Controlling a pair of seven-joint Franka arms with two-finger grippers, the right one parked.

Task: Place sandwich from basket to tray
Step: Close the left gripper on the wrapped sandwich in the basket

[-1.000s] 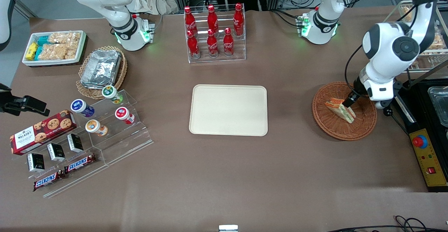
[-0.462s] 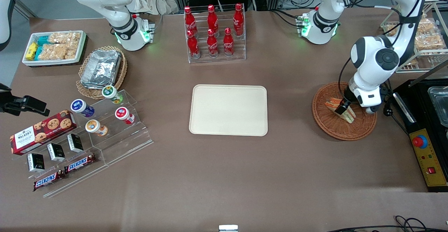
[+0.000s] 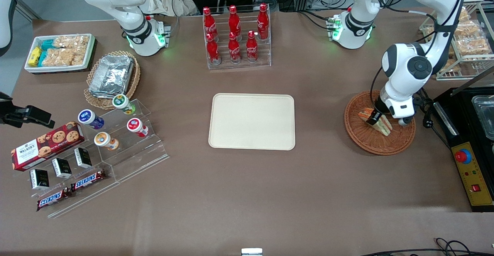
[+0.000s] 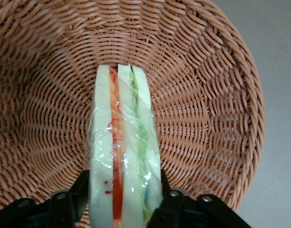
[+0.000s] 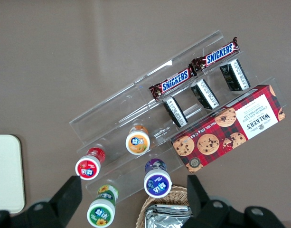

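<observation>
The sandwich, a wrapped white-bread wedge with red and green filling, lies in the round reddish-brown wicker basket toward the working arm's end of the table. My gripper is down in the basket. In the left wrist view the sandwich stands on edge on the basket's weave, and the gripper straddles it with one black finger pressed against each bread face. The sandwich still rests on the basket floor. The cream tray lies bare at mid-table.
A yellow-faced control box with a red stop button and a black appliance stand close beside the basket. A wire rack of snack bags is farther from the camera. A rack of cola bottles stands farther back than the tray.
The arm lowered into the basket and shifted slightly toward the tray. The gripper went from hovering over the sandwich to having its fingers down against both sides.
</observation>
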